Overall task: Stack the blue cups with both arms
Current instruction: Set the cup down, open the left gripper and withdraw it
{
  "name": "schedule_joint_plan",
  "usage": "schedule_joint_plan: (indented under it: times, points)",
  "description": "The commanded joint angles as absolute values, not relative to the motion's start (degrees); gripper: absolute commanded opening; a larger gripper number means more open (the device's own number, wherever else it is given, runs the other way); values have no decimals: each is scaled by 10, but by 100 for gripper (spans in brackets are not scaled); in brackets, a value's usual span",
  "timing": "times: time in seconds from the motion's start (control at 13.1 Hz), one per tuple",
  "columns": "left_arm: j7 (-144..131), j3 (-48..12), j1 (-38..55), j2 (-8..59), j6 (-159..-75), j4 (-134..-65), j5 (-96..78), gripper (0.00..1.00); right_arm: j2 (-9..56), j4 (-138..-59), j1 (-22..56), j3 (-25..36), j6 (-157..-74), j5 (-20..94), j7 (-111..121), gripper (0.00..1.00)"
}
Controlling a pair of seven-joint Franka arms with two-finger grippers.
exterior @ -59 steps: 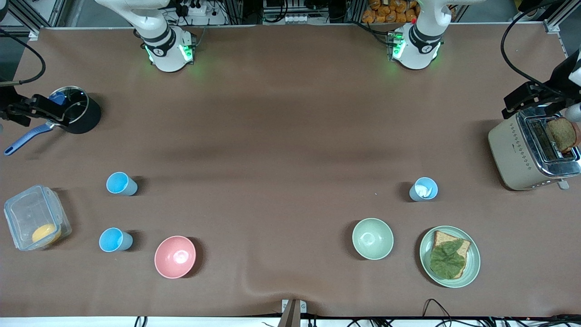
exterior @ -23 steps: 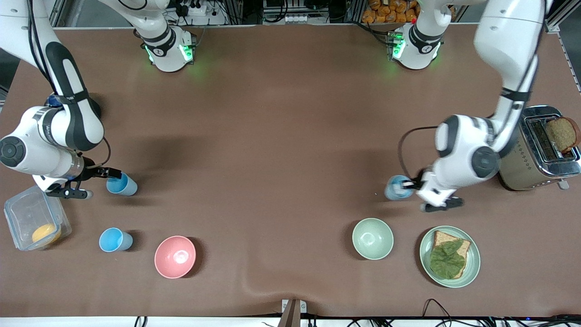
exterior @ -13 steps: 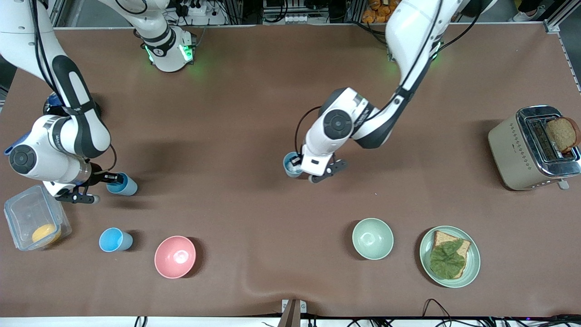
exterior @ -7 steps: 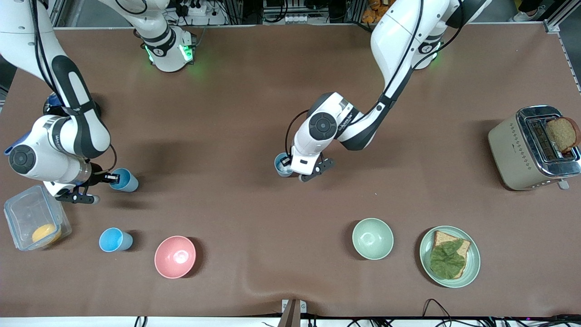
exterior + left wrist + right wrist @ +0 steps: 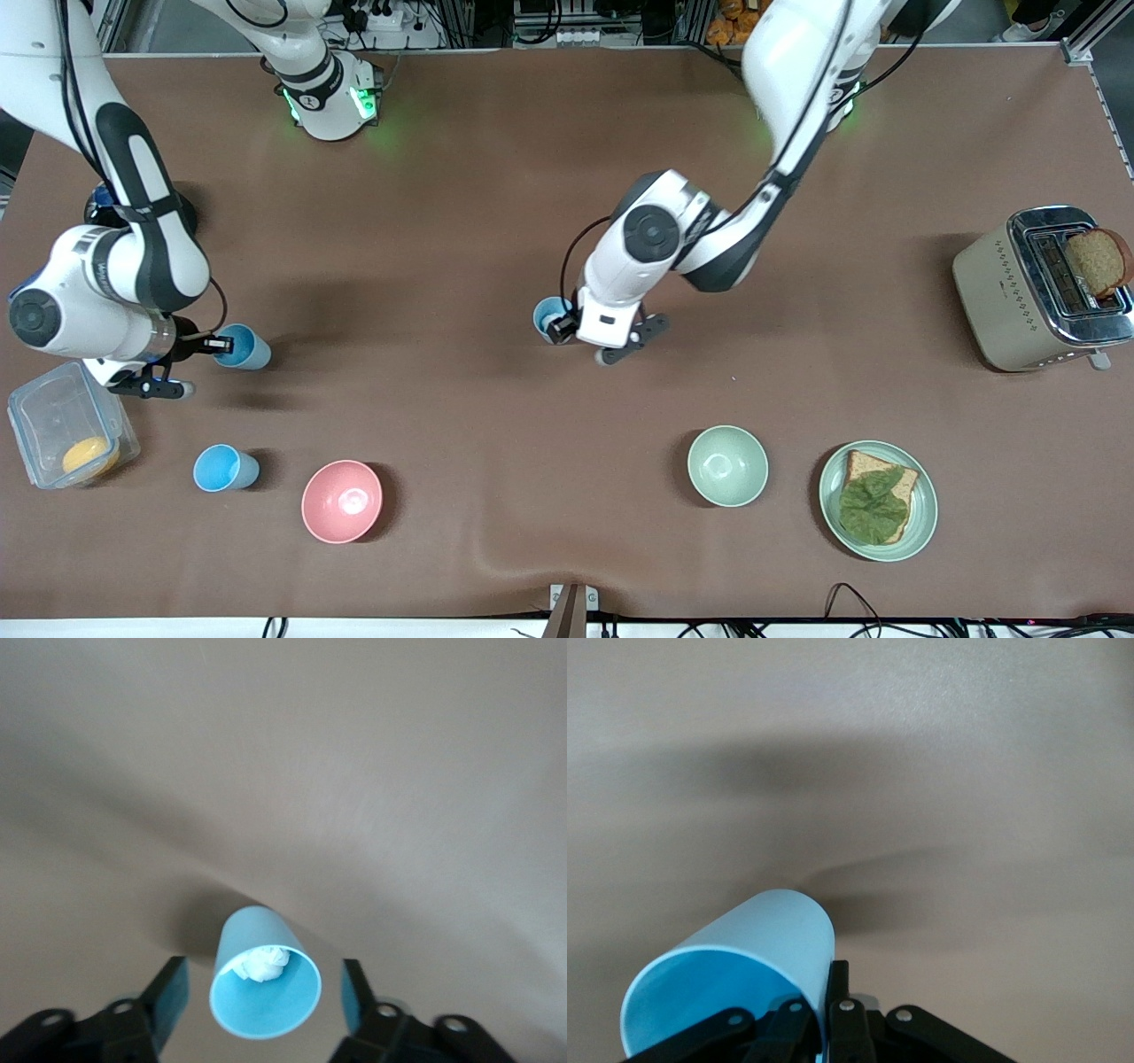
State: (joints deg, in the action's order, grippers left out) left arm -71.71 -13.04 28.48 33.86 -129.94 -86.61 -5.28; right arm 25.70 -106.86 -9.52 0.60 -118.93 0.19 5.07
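Observation:
Three light-blue cups show. My left gripper [image 5: 556, 324] is open at the table's middle, its fingers on either side of a blue cup [image 5: 549, 314] with a white paper wad in it. In the left wrist view this cup [image 5: 255, 939] sits between the gripper's [image 5: 264, 997] spread fingers without touching them. My right gripper [image 5: 215, 346] is shut on the rim of a second blue cup [image 5: 243, 347] near the right arm's end. The right wrist view shows that cup [image 5: 744, 961] tilted, its wall pinched in the gripper [image 5: 833, 997]. A third blue cup [image 5: 223, 468] stands nearer the front camera.
A pink bowl [image 5: 342, 501] stands beside the third cup. A pale green bowl [image 5: 727, 465] and a plate [image 5: 921, 523] with bread and lettuce lie toward the left arm's end, past them a toaster [image 5: 1001, 301]. A clear box [image 5: 53, 416] sits by the right gripper.
The left arm brought the paper-filled cup from near the toaster to the table's middle, and its wrist has shifted slightly in the last half second. The right gripper came down to its cup, which barely moved.

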Motion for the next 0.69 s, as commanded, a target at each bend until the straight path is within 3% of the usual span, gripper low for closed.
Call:
schedule_joint_plan:
  times: [0.0,0.23,0.61]
  points:
    - [-682,-131,220,237,-1208,-889,-38,100,239,-1001,-95,1,-1073,20,47,0]
    - [-486,-135,123,177,-1116,-891,-40,100,230,-968,-59,1,-998,77,8,0]
    - [-300,-133,15,110,-1021,-896,-38,100,220,-948,88,1,-1008,131,-229,0]
